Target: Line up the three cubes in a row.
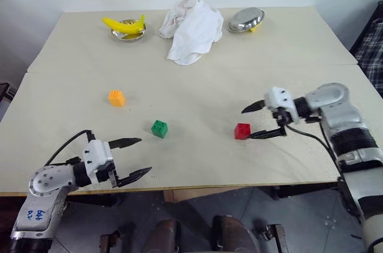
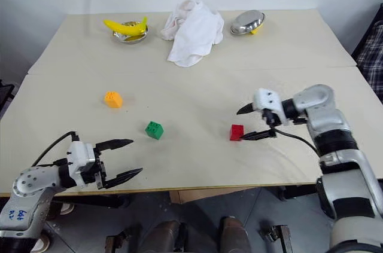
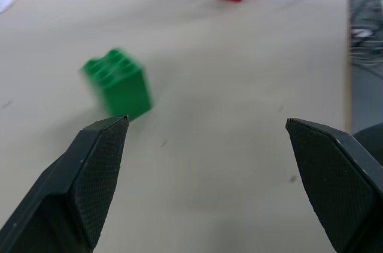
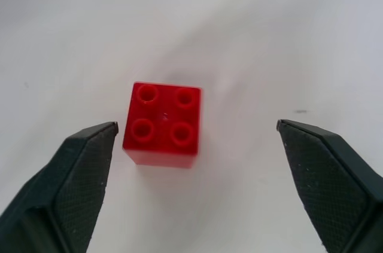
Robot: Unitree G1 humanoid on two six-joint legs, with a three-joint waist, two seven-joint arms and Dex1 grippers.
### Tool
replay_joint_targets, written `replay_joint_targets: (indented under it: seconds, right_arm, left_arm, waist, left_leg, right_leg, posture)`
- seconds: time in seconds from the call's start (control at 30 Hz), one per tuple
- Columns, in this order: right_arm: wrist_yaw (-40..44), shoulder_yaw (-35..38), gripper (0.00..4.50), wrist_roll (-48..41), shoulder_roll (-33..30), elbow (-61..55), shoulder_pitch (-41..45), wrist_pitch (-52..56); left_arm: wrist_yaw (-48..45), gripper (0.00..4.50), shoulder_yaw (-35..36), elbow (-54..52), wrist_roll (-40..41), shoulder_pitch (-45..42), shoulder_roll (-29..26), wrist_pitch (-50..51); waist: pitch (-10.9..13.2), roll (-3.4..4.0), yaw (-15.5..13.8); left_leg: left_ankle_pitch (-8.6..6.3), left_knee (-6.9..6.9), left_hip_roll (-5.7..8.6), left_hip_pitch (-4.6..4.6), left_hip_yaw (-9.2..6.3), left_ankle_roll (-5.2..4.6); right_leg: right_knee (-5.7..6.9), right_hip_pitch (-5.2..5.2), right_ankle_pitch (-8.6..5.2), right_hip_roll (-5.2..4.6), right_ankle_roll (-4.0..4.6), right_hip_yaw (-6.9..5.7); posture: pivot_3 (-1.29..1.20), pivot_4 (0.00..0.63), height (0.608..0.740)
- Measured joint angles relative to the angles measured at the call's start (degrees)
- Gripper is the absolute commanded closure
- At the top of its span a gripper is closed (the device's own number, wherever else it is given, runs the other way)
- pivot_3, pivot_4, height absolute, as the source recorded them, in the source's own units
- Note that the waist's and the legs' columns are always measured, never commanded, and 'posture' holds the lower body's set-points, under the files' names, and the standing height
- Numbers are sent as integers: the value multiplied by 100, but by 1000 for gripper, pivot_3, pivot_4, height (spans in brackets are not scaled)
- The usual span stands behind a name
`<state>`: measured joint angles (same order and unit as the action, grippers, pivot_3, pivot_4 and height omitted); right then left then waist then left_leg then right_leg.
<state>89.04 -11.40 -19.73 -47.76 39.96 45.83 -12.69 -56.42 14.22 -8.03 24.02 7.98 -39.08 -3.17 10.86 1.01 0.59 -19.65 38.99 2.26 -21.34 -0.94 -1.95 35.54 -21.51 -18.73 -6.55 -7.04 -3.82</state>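
Right gripper (image 1: 264,119) gapes wide, holding nothing; red cube (image 1: 242,131) sits just off its fingertips; left gripper (image 1: 132,158) open, empty, green cube (image 1: 159,128) ahead; orange cube (image 1: 116,98) farther; row roughly diagonal, needs tidying.

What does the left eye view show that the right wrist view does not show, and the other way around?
Left eye view alone: the orange cube, the green cube, the banana, the white cloth, a steel bowl, and the open left gripper near the table's front edge. Right wrist view alone: the four round studs on top of the red cube, seen close. Both share the red cube, standing on the table, and the open right gripper, not clamping it.
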Motion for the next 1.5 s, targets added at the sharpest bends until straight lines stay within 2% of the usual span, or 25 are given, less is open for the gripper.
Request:
replay_joint_targets:
  seconds: [0.1, 0.2, 0.3, 0.47, 0.6, 0.8, 0.93, 1.0, 1.2, 1.4, 1.5]
  right_arm:
    - [4, 229, 14, -678, -383, -100, -577, -204]
    - [2, 550, 14, -1546, -651, -639, -1355, 31]
    - [-2, 923, 14, -2046, -855, -905, -1983, 268]
    - [-1, 1249, 14, -2074, -873, -897, -2626, 115]
    - [1, 1540, 14, -2014, -763, -808, -2650, -2]
    - [1, 1679, 14, -1781, -561, -820, -2638, 6]
    - [-8, 1849, 14, -1731, -575, -1128, -2731, 342]
    - [-21, 1940, 14, -1730, -619, -1344, -2773, 519]
    - [-67, 2175, 14, -1727, -694, -2069, -3153, 959]
    - [-128, 2401, 14, -1733, -692, -2611, -3330, 1284]
    - [-155, 2496, 0, -1726, -673, -2740, -3380, 1328]
  left_arm:
    - [161, 0, 339, 271, -14, 305, 51, -75]
    - [426, 0, 897, 455, 65, 682, 201, -103]
    - [655, 0, 1434, 499, 192, 1133, 399, -82]
    - [828, 0, 1808, 425, 367, 1649, 719, -41]
    - [869, 0, 1832, 44, 450, 1835, 857, 97]
    - [911, 0, 1224, -1009, 540, 1631, 724, 754]
    - [1985, 0, 502, -1966, 799, 463, 806, 2009]
    - [2465, 0, 71, -2247, 655, -43, 856, 2484]
    - [3778, 0, -1118, -1676, -355, -1280, 1420, 3493]
    - [4108, 0, -1371, -1094, -736, -1711, 1809, 3577]
    - [3979, 585, -1585, -946, -795, -1718, 1854, 3572]
  waist:
    - [2, -2, -24]
    - [2, -2, -38]
    - [2, -2, -39]
    - [2, -3, -59]
    - [2, -3, -58]
    - [1, -1, -53]
    - [0, -2, -146]
    - [-5, 6, -153]
    - [-4, 5, -210]
    - [-2, 1, -211]
    - [-1, 0, -220]
  left_leg:
    - [-1, 2, -1, 0, 4, -1]
    - [-1, 6, -5, 2, 5, -1]
    - [-2, 5, -7, 6, 9, -1]
    - [-3, 6, -5, 8, 10, -3]
    - [-3, 6, -7, 7, 9, -3]
    - [-3, 5, -6, 7, 8, -3]
    - [4, 13, -5, 5, 2, -4]
    - [4, 11, 0, 11, 4, -5]
    - [7, 15, 1, 5, 9, 0]
    - [7, 16, 3, 5, 10, 0]
    - [7, 16, 3, 5, 9, 0]
  right_leg:
    - [-3, 2, 0, 0, 0, 0]
    - [-7, 6, 0, -1, 0, 1]
    - [-29, 11, 0, -1, 0, 6]
    - [-38, 18, 0, -7, 0, 10]
    - [-42, 20, 0, -6, 0, 10]
    - [-44, 21, 0, -6, 0, 11]
    - [-39, 26, 1, -6, -1, 11]
    - [-38, 28, 2, -4, -3, 11]
    - [2, 16, 2, 5, -3, 10]
    - [0, 13, 2, 4, -3, 10]
    - [-1, 14, 2, 4, -3, 10]
  posture:
    - [0, 150, 740]
    - [0, 150, 740]
    - [0, 150, 740]
    - [0, 150, 740]
    - [0, 150, 740]
    - [0, 150, 740]
    - [0, 150, 740]
    - [0, 150, 740]
    - [0, 150, 740]
    - [0, 150, 740]
    - [0, 150, 740]
